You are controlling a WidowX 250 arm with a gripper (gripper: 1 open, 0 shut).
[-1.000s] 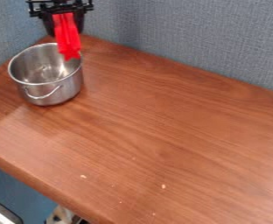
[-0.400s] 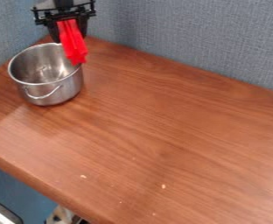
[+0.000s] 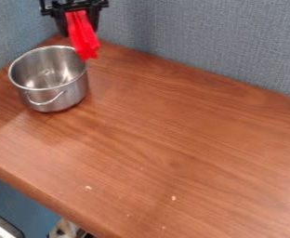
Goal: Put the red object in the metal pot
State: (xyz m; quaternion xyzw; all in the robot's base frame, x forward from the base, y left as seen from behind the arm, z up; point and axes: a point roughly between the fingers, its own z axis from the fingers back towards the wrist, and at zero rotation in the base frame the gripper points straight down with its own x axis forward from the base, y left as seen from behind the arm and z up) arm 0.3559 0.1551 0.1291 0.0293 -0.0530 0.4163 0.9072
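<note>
The red object point(image 3: 85, 38) hangs nearly upright at the top left of the camera view, its upper end pinched in my gripper point(image 3: 74, 12), which is shut on it. Only the black lower part of the gripper shows at the frame's top edge. The block's lower end hovers just above and behind the far right rim of the metal pot point(image 3: 48, 78). The pot stands upright on the wooden table point(image 3: 173, 139) near its left corner, shiny inside with nothing in it.
A grey-blue fabric wall point(image 3: 197, 33) runs close behind the table and the gripper. The table's front left edge drops off to a blue floor area point(image 3: 11, 200).
The gripper with the red object has risen and shifted slightly right, lifting the block's lower end from over the pot's far rim to a point above and behind it.
</note>
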